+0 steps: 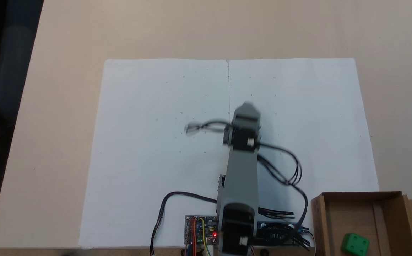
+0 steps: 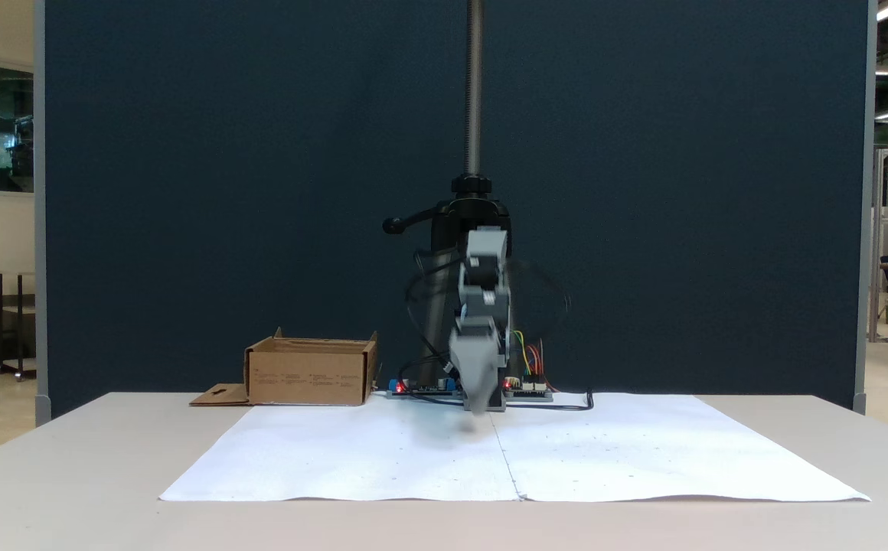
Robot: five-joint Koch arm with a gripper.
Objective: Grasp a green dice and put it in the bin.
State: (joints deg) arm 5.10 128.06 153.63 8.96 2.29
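Note:
The green dice (image 1: 356, 244) lies inside the bin (image 1: 360, 195), a brown cardboard box at the lower right corner in a fixed view. The same bin (image 2: 306, 375) stands left of the arm's base in a fixed view, and its walls hide the dice there. My grey arm reaches out over the middle of the white paper, blurred by motion. My gripper (image 1: 247, 107) points away from the base, far from the bin. It hangs low over the paper (image 2: 478, 405). Its jaws blur into one grey shape, so their state is unclear. Nothing shows in them.
A large white paper sheet (image 1: 156, 142) covers the tan table. Circuit boards (image 1: 200, 231) and black cables (image 1: 291, 174) sit around the arm's base. A black clamp with a metal pole (image 2: 475, 92) rises behind the arm, in front of a dark blue partition.

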